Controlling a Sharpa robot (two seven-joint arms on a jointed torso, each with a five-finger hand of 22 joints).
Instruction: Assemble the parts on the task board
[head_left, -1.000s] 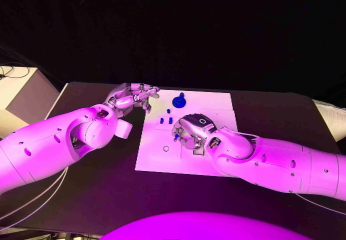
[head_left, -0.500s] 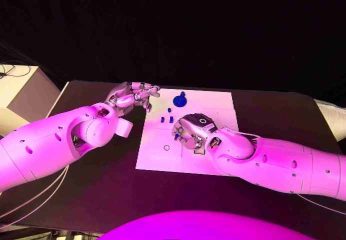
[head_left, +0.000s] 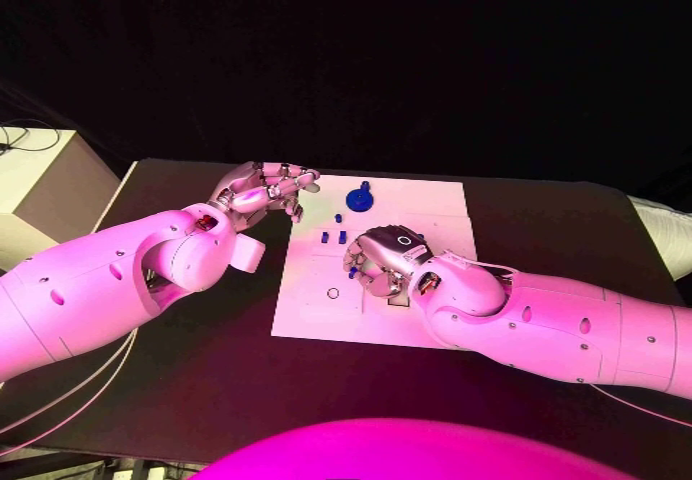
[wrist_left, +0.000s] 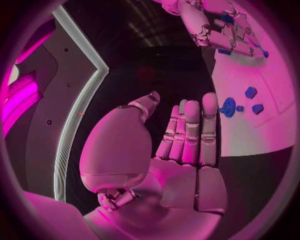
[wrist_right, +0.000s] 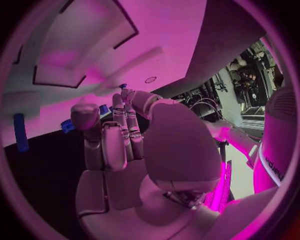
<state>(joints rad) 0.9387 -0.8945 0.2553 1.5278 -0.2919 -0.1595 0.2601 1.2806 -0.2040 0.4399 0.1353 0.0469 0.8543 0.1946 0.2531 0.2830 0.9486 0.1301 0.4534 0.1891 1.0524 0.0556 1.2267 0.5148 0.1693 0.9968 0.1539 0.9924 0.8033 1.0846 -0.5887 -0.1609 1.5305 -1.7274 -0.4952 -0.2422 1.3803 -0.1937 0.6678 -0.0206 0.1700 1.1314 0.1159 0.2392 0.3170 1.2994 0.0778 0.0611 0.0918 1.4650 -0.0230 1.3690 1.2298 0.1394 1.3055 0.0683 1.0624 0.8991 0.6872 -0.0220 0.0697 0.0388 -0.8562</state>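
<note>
We see our right hand (head_left: 382, 262) curled around a small part over the middle of the task board (head_left: 433, 215), small blue parts (head_left: 330, 238) just beside it, while our left hand (head_left: 264, 190) hovers empty, fingers apart, at the board's far left corner.

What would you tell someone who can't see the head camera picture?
The right hand reaches over the middle of the white task board, while the left hand sits at its far left corner. Small blue parts lie on the board's far half.
</note>
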